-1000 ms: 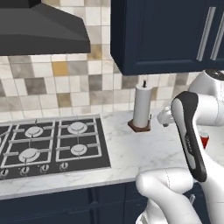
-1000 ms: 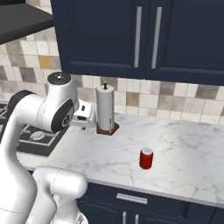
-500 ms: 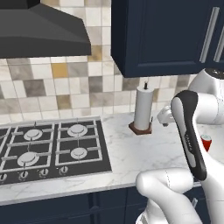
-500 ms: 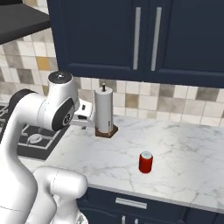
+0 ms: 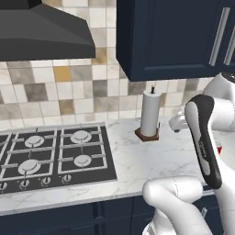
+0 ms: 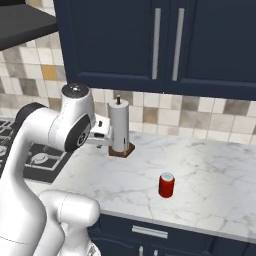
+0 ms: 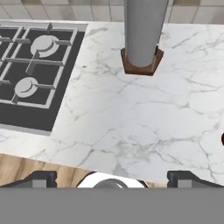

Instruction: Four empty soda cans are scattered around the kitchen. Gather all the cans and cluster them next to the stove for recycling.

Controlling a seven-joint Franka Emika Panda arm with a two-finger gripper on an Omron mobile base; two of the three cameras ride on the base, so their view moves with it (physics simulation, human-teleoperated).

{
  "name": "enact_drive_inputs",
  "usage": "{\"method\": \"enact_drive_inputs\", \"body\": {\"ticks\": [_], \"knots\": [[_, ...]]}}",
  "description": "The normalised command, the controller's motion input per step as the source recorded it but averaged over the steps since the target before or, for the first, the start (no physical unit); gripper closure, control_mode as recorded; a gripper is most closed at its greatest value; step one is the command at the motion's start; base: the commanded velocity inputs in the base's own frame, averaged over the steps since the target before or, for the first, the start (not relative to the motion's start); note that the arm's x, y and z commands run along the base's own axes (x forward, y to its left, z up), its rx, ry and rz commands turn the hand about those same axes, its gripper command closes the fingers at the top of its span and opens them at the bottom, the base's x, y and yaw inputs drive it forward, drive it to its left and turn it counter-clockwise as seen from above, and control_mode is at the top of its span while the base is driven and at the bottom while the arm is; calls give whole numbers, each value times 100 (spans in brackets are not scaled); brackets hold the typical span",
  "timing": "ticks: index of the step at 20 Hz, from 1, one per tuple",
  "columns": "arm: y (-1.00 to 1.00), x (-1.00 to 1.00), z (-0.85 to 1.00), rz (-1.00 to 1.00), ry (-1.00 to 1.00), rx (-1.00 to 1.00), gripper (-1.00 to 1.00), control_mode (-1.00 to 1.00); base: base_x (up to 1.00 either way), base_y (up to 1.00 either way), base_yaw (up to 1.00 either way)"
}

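One red soda can (image 6: 166, 185) with a silver top stands upright on the white marble counter, right of the paper towel roll and toward the front edge. A sliver of that soda can (image 5: 219, 148) peeks out behind my arm. The black stove (image 5: 50, 151) (image 6: 34, 160) (image 7: 30, 70) lies at the counter's left end. My gripper (image 6: 103, 136) (image 5: 176, 122) hovers above the counter just left of the roll, well away from the can. In the hand view the gripper (image 7: 114, 180) stands open and holds nothing.
A tall white paper towel roll (image 5: 150, 112) (image 6: 119, 127) (image 7: 142, 35) on a dark base stands near the backsplash, close beside my hand. Navy wall cabinets (image 6: 165, 45) hang above. The dark range hood (image 5: 41, 39) overhangs the stove.
The whole picture has shifted slightly, so the camera has moved. My arm sits a little further right in the right base view. The gripper stays open and the can stays put.
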Motion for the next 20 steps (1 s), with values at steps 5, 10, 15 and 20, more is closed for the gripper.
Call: {"method": "enact_drive_inputs", "body": {"ticks": [5,10,15,20], "knots": [[-31,-15,2,30,-9,8,-100,-100,0,0,0],[-27,-3,0,43,-5,1,-100,-100,0,0,0],[-26,-1,0,45,-9,0,-100,-100,0,0,0],[-24,0,-7,47,-17,0,-100,-100,0,0,0]]}}
